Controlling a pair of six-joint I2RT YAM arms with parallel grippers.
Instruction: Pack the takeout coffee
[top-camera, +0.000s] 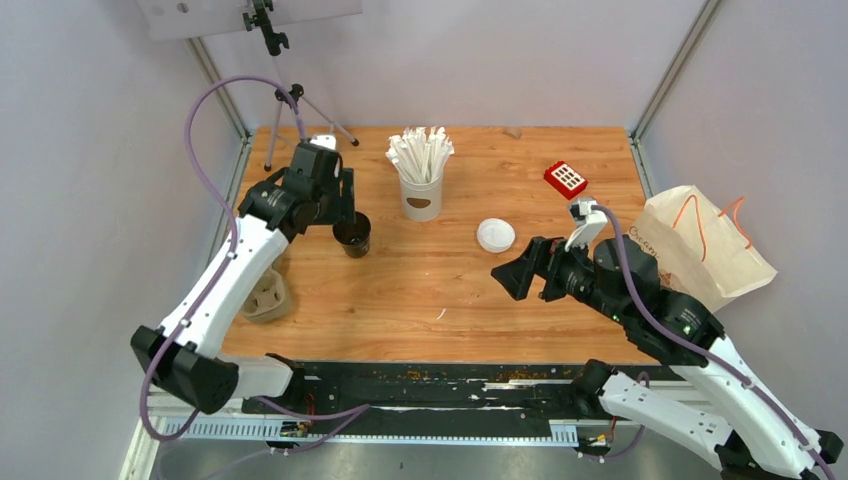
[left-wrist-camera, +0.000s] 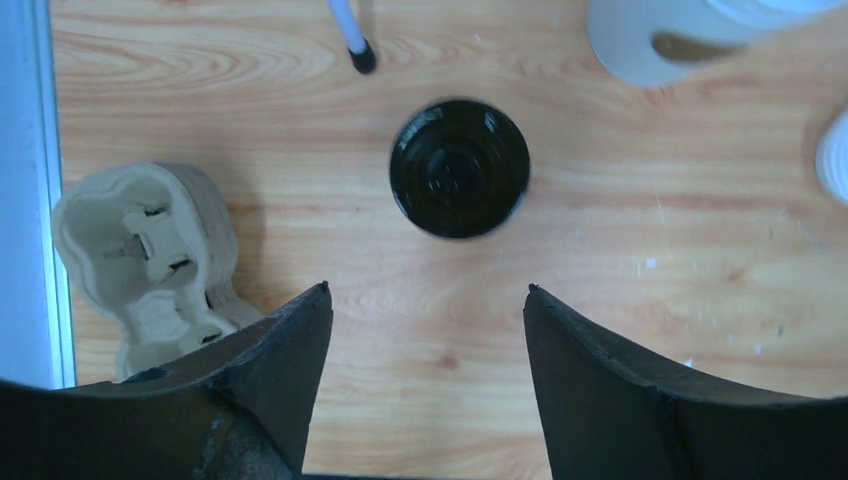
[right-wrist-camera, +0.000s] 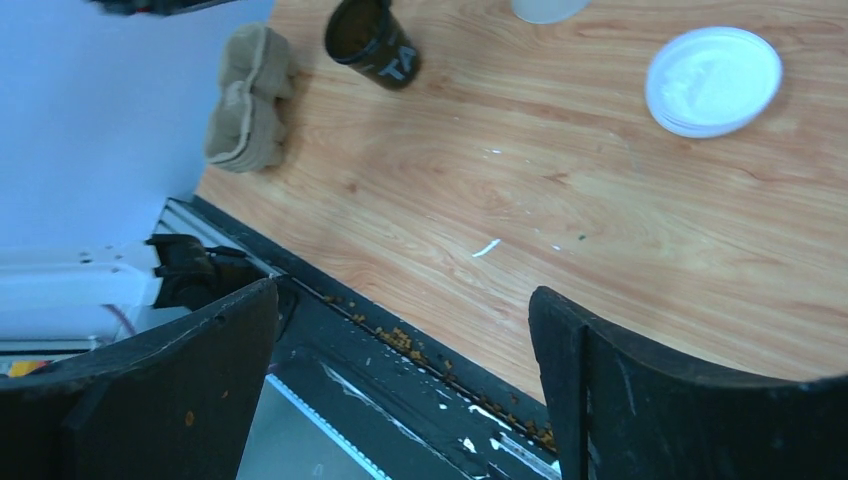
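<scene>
Lidding stage, prob.: left gripper wide open, empty, above lidless dark brown paper cup on table; right gripper gaping, empty, nr round white plastic lid. Needs lid pickup next, likely.

dark cup, white letters "TA"

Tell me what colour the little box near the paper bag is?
The box is red with white squares, seen best from the top view.
</scene>
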